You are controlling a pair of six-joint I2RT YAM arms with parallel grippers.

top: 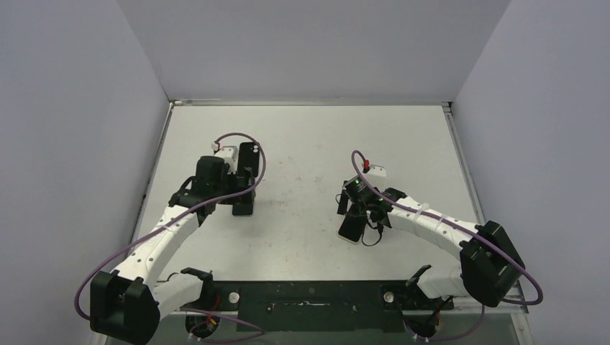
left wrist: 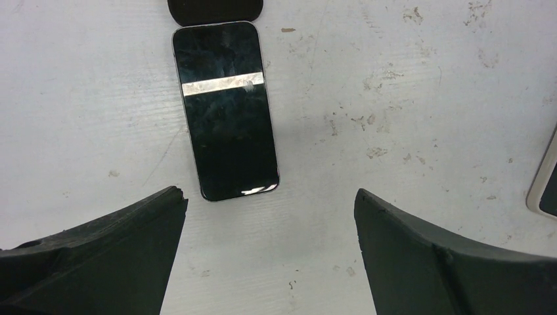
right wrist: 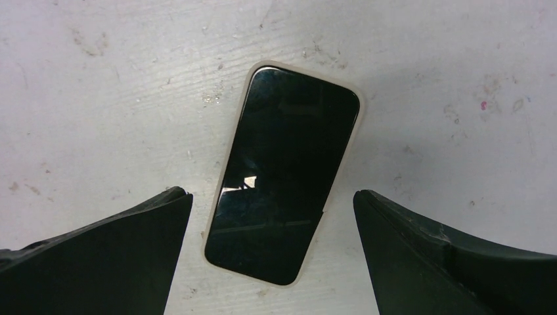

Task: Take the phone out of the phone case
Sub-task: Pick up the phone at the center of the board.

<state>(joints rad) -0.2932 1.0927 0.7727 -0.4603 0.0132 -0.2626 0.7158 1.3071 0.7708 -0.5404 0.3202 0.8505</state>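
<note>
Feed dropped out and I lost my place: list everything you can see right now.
table: 1, white, scuffed, fills the workspace.
phone: 1, black screen, no case, flat on the table in the left wrist view.
black item: 1, black, at the phone's far end, cut off by the frame; cannot tell what it is.
cased phone: 1, black screen in a cream case, flat on the table in the right wrist view.
cream edge: 1, right border of the left wrist view; perhaps the cased phone.
left hand: 1, black, open, above the phone.
right hand: 1, black, open, above the cased phone.
</note>
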